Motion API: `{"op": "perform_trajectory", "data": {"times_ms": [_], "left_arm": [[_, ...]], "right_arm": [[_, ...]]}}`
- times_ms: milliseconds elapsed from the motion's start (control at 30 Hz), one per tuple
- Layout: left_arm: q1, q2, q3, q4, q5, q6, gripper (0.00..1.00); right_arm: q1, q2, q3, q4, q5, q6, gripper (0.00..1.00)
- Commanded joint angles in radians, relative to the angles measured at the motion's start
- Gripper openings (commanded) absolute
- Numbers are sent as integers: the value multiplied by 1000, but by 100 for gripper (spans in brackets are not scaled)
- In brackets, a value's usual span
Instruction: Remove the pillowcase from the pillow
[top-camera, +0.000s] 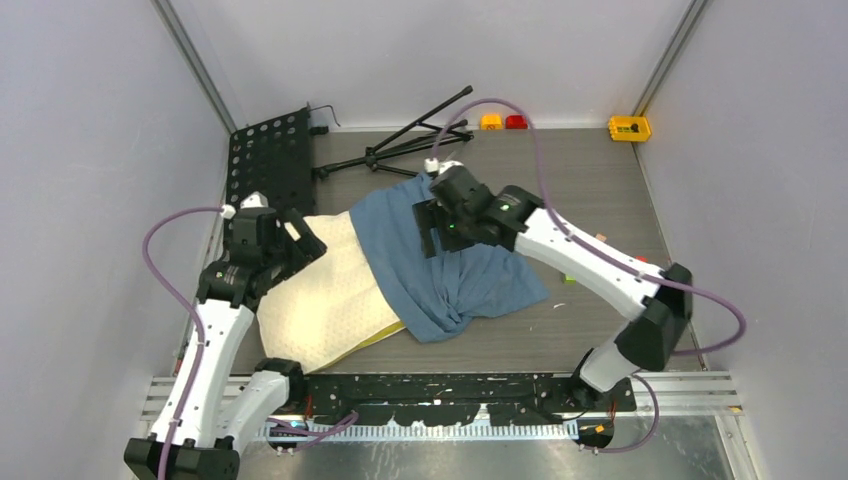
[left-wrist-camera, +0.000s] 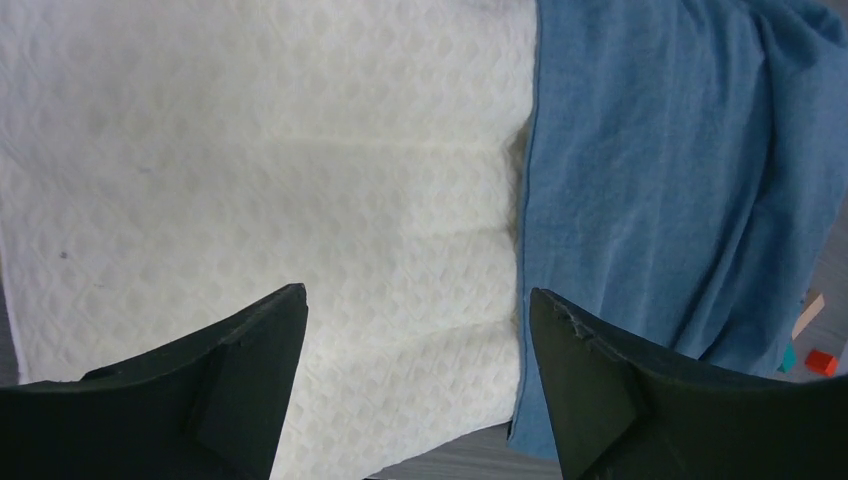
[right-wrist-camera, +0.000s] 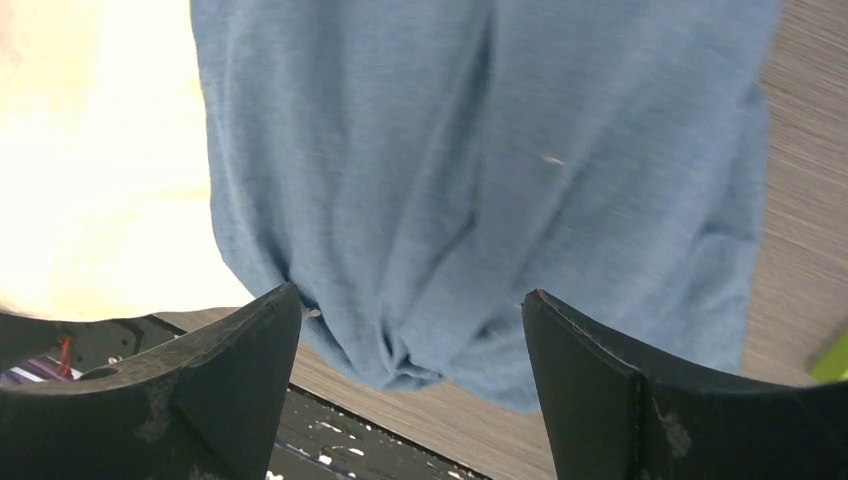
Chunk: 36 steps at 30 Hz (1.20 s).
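Both left hand (left-wrist-camera: 417, 295) and right hand (right-wrist-camera: 412, 293) gape, empty.

My grey table (top-camera: 600, 180) carries the cream pillow (top-camera: 320, 295) at lower left, the blue pillowcase (top-camera: 480, 282) at centre, and a folded black tripod (top-camera: 400, 150) and perforated black plate (top-camera: 268, 160) at upper left.

You see the pillowcase (top-camera: 460, 285) over the three o'clock end of the pillow (top-camera: 320, 290), its nine o'clock half bare.
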Motion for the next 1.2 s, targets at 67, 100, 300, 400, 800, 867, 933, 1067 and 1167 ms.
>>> {"op": "perform_trajectory", "data": {"times_ms": [67, 100, 300, 400, 800, 867, 933, 1067, 1167], "left_arm": [[-9, -13, -131, 36, 55, -77, 79], [-9, -13, -150, 57, 68, -86, 78], [-9, 12, -264, 166, 178, -115, 75], [-9, 45, -281, 170, 160, -97, 81], [-4, 379, -265, 64, -124, -217, 68], [-3, 412, -277, 96, -100, -234, 66], [-1, 431, -285, 109, -104, -246, 66], [1, 418, -280, 100, -150, -246, 65], [2, 389, -273, 83, -190, -244, 65]], "right_arm": [[111, 175, 164, 56, 34, -18, 86], [123, 204, 185, 66, 35, -13, 86], [143, 360, 252, 136, 26, 19, 86], [143, 414, 266, 157, 59, 23, 86], [140, 454, 229, 234, 308, 24, 18], [126, 419, 209, 234, 377, 24, 3], [100, 366, 167, 241, 421, 26, 0], [-23, 214, 27, 285, 387, 43, 0], [-159, 88, -87, 308, 350, 65, 0]]}}
